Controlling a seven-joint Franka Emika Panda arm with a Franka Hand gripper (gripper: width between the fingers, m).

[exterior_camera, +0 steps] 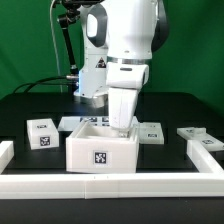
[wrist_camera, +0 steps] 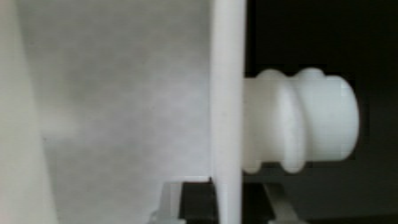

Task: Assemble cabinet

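Note:
The cabinet is a white open-topped box with a black-and-white tag on its front, standing at the table's front middle. My arm reaches down from above onto its top rim toward the exterior view's right, and my gripper is partly hidden by the rim. In the wrist view my gripper straddles a thin white cabinet wall. One dark finger is pressed against each face of the wall. A ribbed white knob sticks out of one face of that wall.
A small white tagged cube sits at the exterior view's left. Flat white tagged pieces lie behind the cabinet and to its right. A white rail borders the front and sides of the black table.

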